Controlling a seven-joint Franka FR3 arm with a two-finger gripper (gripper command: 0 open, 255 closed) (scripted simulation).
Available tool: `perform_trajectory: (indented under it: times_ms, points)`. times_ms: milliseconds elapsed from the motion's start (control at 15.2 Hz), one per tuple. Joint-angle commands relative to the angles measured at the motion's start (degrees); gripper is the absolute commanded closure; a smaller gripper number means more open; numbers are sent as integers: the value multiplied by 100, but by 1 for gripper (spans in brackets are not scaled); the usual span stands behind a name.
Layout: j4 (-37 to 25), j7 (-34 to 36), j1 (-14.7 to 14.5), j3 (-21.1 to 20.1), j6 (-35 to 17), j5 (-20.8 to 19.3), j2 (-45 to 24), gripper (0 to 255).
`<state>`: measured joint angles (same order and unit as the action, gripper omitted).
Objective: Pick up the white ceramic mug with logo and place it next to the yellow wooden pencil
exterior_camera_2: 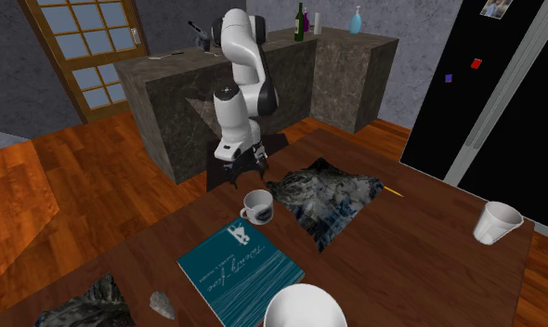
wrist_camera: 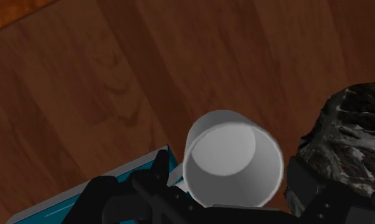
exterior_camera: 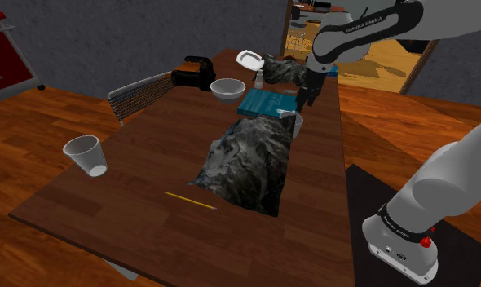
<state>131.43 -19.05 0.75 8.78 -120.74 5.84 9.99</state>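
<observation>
- White mug [exterior_camera_2: 256, 208] with a dark logo on its side stands upright on the table [exterior_camera_2: 421, 269], just beside one end of the grey mottled patch [exterior_camera_2: 323, 200] in the table's middle. Seen from the wrist, its mouth is open and it looks empty.
- Black tool [exterior_camera_2: 248, 172] hangs right above the mug, at that same end of the mottled patch. Its two fingers are spread apart and point down. From the wrist they stand to either side of the rim, with no sign of them pressing the wall, so the mug reads as not gripped.
- Step in hand, as I judge it, is the approach to the grasp. The lift and the carry are not yet done.
- Next move calls for a straight descent so that a finger passes down each side of the wall, then a square close on the mug. After that comes a lift high enough to clear the mottled patch.
- Yellow pencil [exterior_camera: 190, 200] lies flat on bare wood just past the opposite end of the mottled patch, so the carry should run the patch's length.
- Teal book [exterior_camera_2: 240, 274] lies beside the mottled patch at the mug's end, and a drifting descent could catch its edge.
- White arm rises from its stand, folds high and drops its forearm steeply, wrist turned to aim the tool down beside the patch.
</observation>
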Motion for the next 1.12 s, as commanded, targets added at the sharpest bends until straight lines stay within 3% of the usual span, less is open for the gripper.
perform_trajectory:
  times_ms: [0, 198, 660, 1056]
  points:
    - [-160, -129, 19, 61, -284, 69, -442, 0]
    - [-466, -302, 55, 123, -579, 194, -1048, 0]
    - [-246, -387, 35, 89, -1097, 323, -1354, 0]
    - [-230, -396, 33, 85, -1139, 335, -1382, 0]
